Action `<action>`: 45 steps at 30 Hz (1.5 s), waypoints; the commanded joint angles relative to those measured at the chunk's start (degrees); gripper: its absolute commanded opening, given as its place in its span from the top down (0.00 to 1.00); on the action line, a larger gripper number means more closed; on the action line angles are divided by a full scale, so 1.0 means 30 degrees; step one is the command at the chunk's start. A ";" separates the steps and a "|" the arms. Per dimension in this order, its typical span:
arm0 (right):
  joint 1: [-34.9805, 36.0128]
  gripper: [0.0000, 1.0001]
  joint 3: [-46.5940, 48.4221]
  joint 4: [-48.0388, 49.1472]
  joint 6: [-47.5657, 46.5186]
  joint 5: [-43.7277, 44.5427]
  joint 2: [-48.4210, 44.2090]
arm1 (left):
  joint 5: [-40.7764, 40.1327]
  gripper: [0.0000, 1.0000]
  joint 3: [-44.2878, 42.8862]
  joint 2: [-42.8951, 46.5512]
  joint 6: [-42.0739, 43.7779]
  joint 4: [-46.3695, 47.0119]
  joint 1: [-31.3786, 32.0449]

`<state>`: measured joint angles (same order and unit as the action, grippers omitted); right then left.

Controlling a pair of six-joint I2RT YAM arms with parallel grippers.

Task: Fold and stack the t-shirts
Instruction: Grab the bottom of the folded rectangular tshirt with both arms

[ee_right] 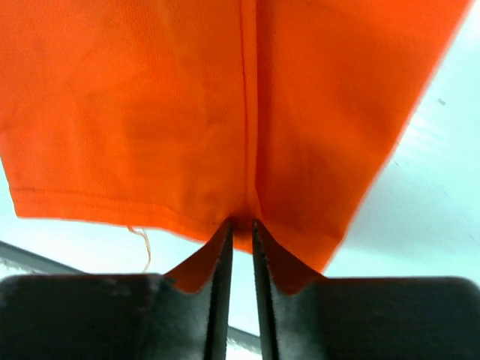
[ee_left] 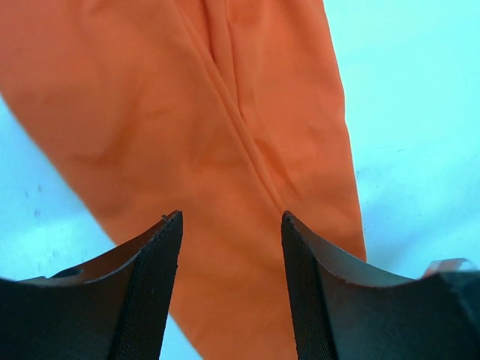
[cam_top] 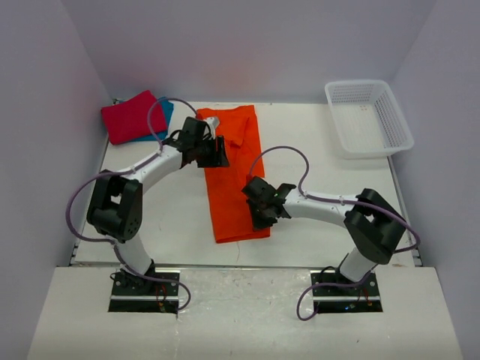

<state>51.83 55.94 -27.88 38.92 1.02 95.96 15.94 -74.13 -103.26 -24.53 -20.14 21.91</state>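
The bright orange cloth t-shirt (cam_top: 234,176) runs far-to-near: left fingers (ee_left: 150,292) apart above its far half, right fingers (ee_right: 219,300) pinched on its near hem.

The teal t-shirt (cam_top: 168,112) lies mostly hidden under the red t-shirt (cam_top: 131,118) at the far left, with only a strip on its right side showing. The left tool (cam_top: 216,156) covers part of the orange t-shirt (cam_top: 232,180). From the right wrist, the top edge cuts that shirt off. Whether the right tool (ee_right: 241,225) pinches its hem cannot be told.
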 commanded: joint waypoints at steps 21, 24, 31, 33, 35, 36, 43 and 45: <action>-0.1485 0.37 -0.4613 0.1615 0.2496 0.0892 -0.4684 | -0.3264 0.43 1.2491 1.3091 -0.4127 -0.0024 0.3419; -0.1837 0.42 -0.5080 0.2578 0.2526 0.0219 -0.4303 | -0.2972 0.43 1.2697 1.3386 -0.4185 -0.0112 0.3448; -0.1926 0.62 -0.5463 0.4223 0.2730 -0.1129 -0.2985 | -0.2855 0.43 1.3048 1.3503 -0.4214 -0.0054 0.3477; -0.1897 0.66 -0.5638 0.4399 0.2848 -0.1334 -0.2925 | -0.2767 0.43 1.3137 1.3474 -0.4214 -0.0054 0.3448; -0.1810 0.69 -0.5815 0.4546 0.2965 -0.1422 -0.3129 | -0.2474 0.43 1.3254 1.3474 -0.4214 -0.0054 0.3506; -0.1751 0.70 -0.5961 0.4518 0.3052 -0.1452 -0.3391 | -0.2386 0.43 1.3283 1.3474 -0.4243 -0.0054 0.3536; -0.1575 0.73 -0.6401 0.4108 0.3375 -0.1306 -0.4682 | -0.1829 0.43 1.3956 1.3036 -0.4478 -0.0025 0.4092; -0.1545 0.75 -0.6373 0.4049 0.3317 -0.1364 -0.4771 | -0.1713 0.42 1.4045 1.2598 -0.4565 0.0150 0.4443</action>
<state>46.74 37.60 -13.93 47.97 -2.76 82.81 9.17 -32.84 -64.14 -37.08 -21.43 34.11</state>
